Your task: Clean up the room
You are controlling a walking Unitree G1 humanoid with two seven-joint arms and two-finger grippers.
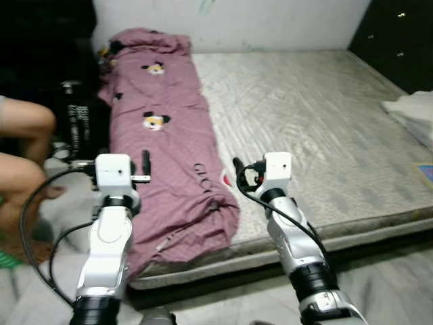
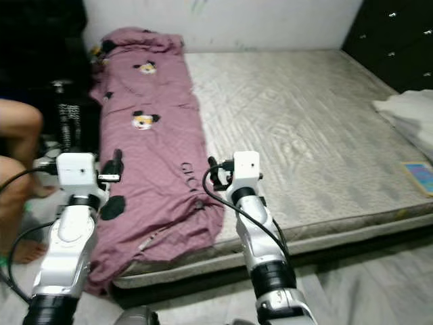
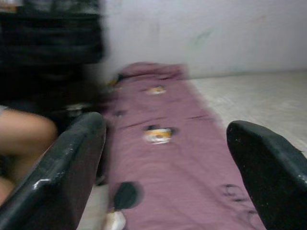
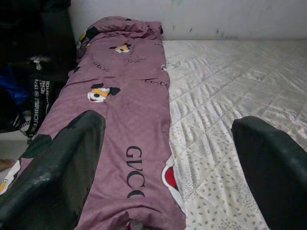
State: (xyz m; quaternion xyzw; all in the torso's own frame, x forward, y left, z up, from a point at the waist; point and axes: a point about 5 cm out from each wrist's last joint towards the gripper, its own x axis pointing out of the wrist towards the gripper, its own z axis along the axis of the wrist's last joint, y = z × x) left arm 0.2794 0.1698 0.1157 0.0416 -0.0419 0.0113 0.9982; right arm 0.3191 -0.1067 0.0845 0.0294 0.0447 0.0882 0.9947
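Black letters reading "GUCCI", the last ones perhaps lost in folds, are showing repeatedly on the mauve blanket [image 4: 129, 143].

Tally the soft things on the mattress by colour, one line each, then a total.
Mauve: 1, the blanket lying along the mattress's left side.
White: 1, the folded cloth at the right edge.
Total: 2

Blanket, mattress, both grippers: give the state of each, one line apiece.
Blanket: folded into a long strip along the mattress's left side, near end rumpled and hanging over the edge.
Mattress: bare, no sheet on it.
Left gripper: open, empty, above the blanket.
Right gripper: open, empty, above the blanket's right edge.
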